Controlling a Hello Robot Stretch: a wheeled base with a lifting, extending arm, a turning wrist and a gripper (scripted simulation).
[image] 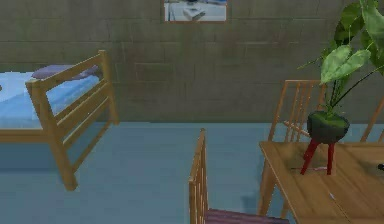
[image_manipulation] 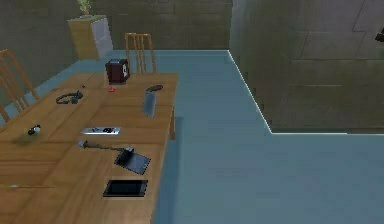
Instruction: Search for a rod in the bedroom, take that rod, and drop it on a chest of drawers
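Observation:
A long wooden table (image_manipulation: 60, 165) runs down the arm side view's left and carries several small things. Among them are a thin grey stick-like piece (image_manipulation: 98, 146) that ends at a dark block (image_manipulation: 133, 160), and a flat grey bar (image_manipulation: 100, 130). I cannot tell whether either is a rod. At the far end of the room stands a low yellowish cabinet with a white front (image_manipulation: 92, 38), with a small thing on top. A wooden-framed bed (image: 55, 100) with a blue mattress and a purple pillow (image: 58, 72) fills the forward view's left.
The table also holds a dark red box (image_manipulation: 118, 70), a dark looped thing (image_manipulation: 68, 97), an upright grey piece (image_manipulation: 153, 101) and a flat black slab (image_manipulation: 125, 187). A potted plant (image: 330, 125) stands on the table corner, with chairs (image: 205, 185) around it. Blue floor (image_manipulation: 250, 150) lies open, and a wall corner (image_manipulation: 300, 70) juts out.

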